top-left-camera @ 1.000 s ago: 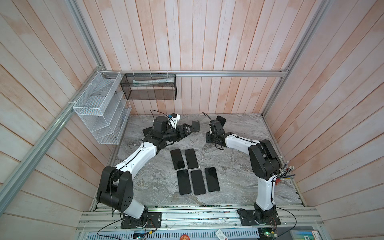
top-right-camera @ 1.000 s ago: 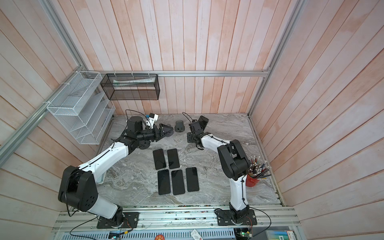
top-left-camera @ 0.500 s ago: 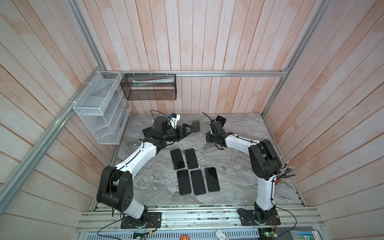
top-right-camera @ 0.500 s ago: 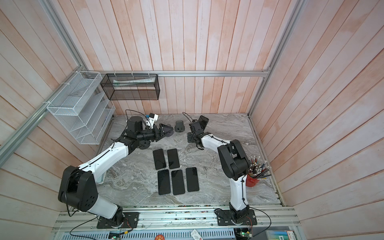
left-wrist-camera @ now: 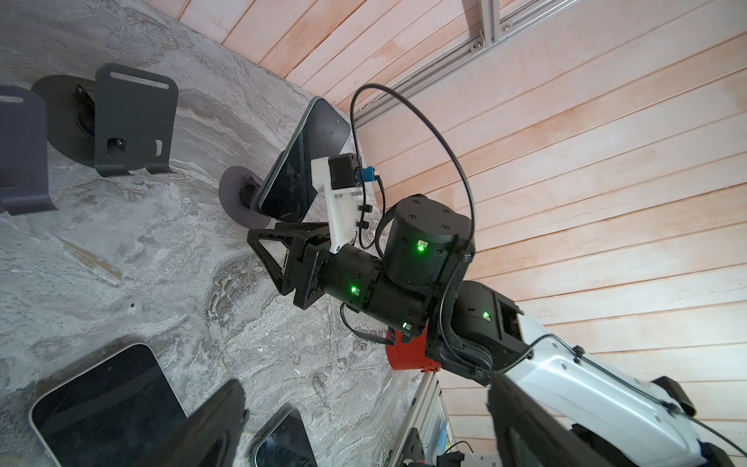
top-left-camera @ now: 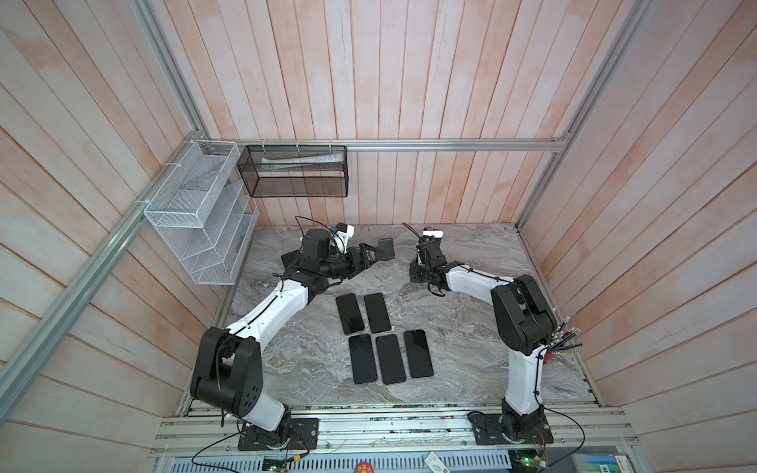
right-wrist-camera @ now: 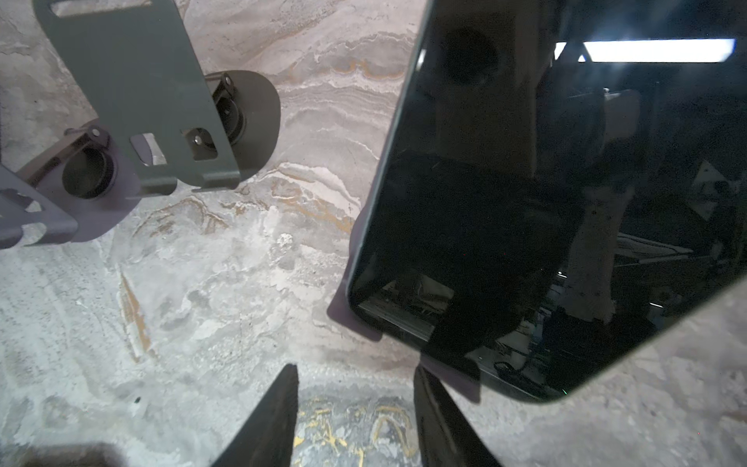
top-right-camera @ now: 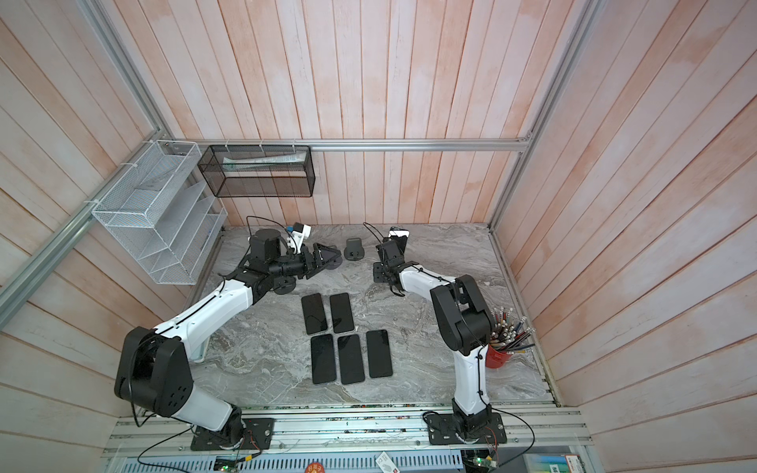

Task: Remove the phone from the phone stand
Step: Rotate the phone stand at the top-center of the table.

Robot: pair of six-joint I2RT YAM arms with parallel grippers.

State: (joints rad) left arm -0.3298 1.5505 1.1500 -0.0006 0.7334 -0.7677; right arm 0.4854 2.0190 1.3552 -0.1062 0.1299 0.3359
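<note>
The phone [left-wrist-camera: 307, 161] is a dark slab leaning upright on its phone stand [left-wrist-camera: 238, 198] at the back of the table. It fills much of the right wrist view as the phone [right-wrist-camera: 525, 202]. My right gripper [right-wrist-camera: 355, 404] is open and low to the table, just in front of the phone's lower edge, with only marble between its fingers. One of its fingers [right-wrist-camera: 436, 404] lies close to the stand's lip; contact cannot be told. From the left wrist the right gripper [left-wrist-camera: 266, 258] shows beside the stand's base. My left gripper [top-left-camera: 370, 256] is open wide and holds nothing.
An empty grey stand [top-left-camera: 385, 247] is right by the left gripper, also seen as the empty stand [right-wrist-camera: 137, 93]; another stand [left-wrist-camera: 20, 149] is beside it. Several phones [top-left-camera: 372, 340] lie flat mid-table. A red pencil cup [top-right-camera: 497, 356] stands by the right arm's base.
</note>
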